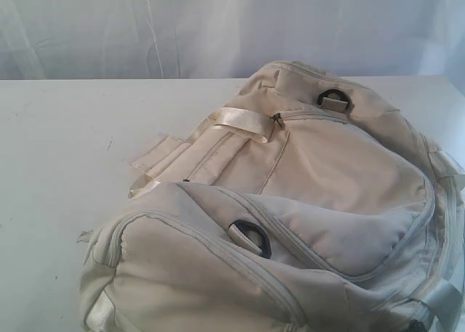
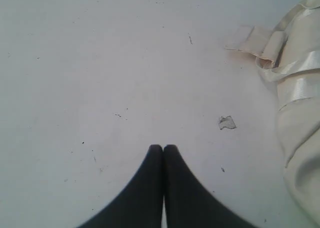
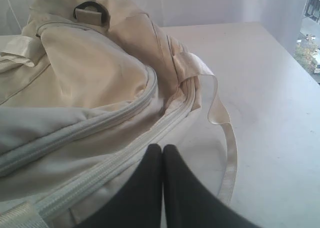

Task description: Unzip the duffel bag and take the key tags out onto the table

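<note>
Parked with left fingers (image 2: 150, 178) closed, empty, over bare desk (image 2: 100, 63), left of the duffel bag (image 1: 327, 165). Poised with right fingers (image 3: 149, 183) closed, empty, close above its right-end zipper (image 3: 115, 163), perhaps for finding the pull. No sight of key tags, presumably zipped inside.

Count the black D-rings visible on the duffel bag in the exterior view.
2. The far D-ring sits near the back end of the duffel bag; the near D-ring lies on its front end. More may be hidden underneath.
</note>
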